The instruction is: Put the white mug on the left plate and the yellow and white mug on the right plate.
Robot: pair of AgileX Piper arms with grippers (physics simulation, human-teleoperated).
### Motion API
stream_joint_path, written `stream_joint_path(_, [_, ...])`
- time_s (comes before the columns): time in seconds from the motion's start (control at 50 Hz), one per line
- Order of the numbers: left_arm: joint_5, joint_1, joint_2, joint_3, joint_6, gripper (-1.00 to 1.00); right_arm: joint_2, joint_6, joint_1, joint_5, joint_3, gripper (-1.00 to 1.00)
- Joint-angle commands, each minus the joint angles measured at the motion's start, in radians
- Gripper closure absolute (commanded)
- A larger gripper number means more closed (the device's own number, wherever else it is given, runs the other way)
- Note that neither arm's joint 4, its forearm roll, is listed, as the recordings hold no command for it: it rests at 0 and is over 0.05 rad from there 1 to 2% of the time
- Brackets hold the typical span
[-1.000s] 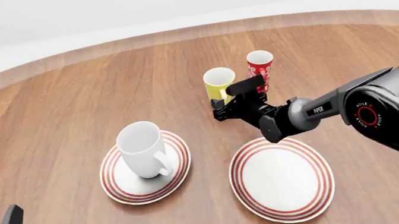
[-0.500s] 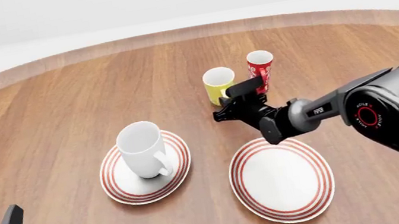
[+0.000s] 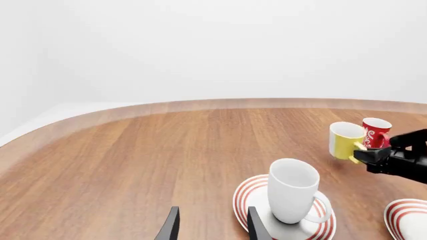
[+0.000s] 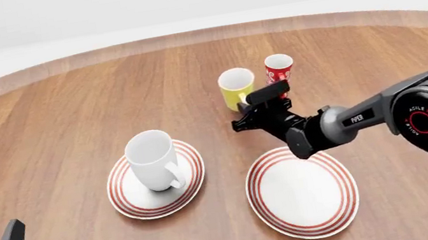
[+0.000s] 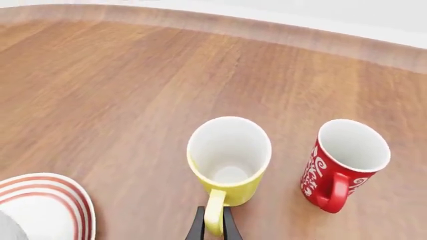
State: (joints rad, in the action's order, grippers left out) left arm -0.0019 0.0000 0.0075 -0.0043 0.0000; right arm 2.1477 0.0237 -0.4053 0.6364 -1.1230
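The right gripper's fingers (image 5: 229, 226) are clamped on the handle of the yellow and white mug (image 5: 229, 162); in the right wrist view I see the two dark tips pinching the yellow loop with no gap either side. The left gripper (image 3: 212, 226) has its fingers apart and holds nothing, parked at the near left of the table (image 4: 42, 121).

Findings, largest item first. The table is bare wood around the work area and offers no hazard I can see. The right plate (image 4: 301, 191) is empty and lies near the arm, on its near side. The left plate (image 4: 136, 200) already carries the white mug (image 4: 153, 160), upright, so that half looks done. The yellow and white mug stands on the table beyond both plates. The red cup (image 5: 340, 162) stands just beside it, apart but close.

Risks, as I judge them. The grip is on the handle alone, so the mug may swing or tip about that pinch when I lift. Any sideways drift toward the red cup would knock it over. Carrying low toward the right plate, I could catch the plate's rim and shift it. A hard release may leave the mug off centre.
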Motion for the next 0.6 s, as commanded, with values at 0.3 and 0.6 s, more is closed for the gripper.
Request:
stream_joint_path(0.3, [0.0, 0.0, 0.0, 0.0, 0.0, -1.0, -0.148, -0.001, -0.011, 0.073, 0.17, 1.0])
stream_joint_path(0.6, [0.0, 0.0, 0.0, 0.0, 0.0, -1.0, -0.255, 0.05, -0.026, 0.133, 0.305, 1.0])
